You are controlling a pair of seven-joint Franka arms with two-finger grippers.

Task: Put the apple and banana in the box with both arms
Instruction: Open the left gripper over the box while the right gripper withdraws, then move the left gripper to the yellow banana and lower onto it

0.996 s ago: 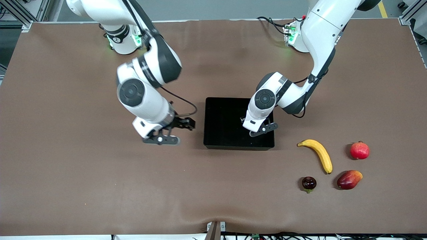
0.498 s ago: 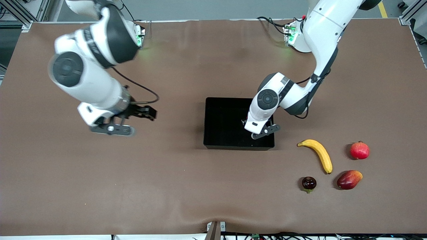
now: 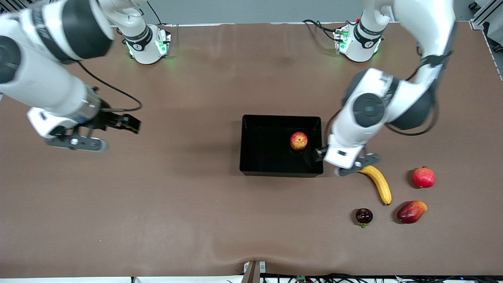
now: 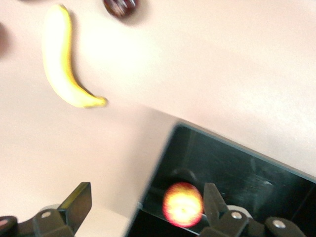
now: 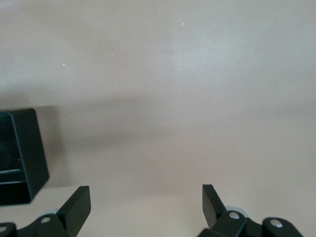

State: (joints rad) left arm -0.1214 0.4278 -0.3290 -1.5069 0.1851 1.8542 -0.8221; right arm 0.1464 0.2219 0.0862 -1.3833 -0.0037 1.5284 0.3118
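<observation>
- A brown mat covers the table (image 3: 157, 216); grey floor and metal framing show past its edge by the robots' bases.
- The box (image 3: 251, 157), a shallow glossy black tray, sits mid-table.
- The apple (image 3: 298, 141), red with yellow patches, lies in the box, toward the left arm's end.
- The banana (image 3: 379, 182), long, curved and yellow, lies on the mat just beside the box, toward the left arm's end.
- Near the banana lie a round red fruit (image 3: 423, 177), a red-orange mango (image 3: 411, 212) and a small dark fruit (image 3: 364, 216).
- The left gripper (image 4: 143, 205) hangs over the box wall next to the banana, fingers spread, empty.
- The right gripper (image 5: 145, 205) hangs over bare mat, well apart from the box, fingers spread, empty.
</observation>
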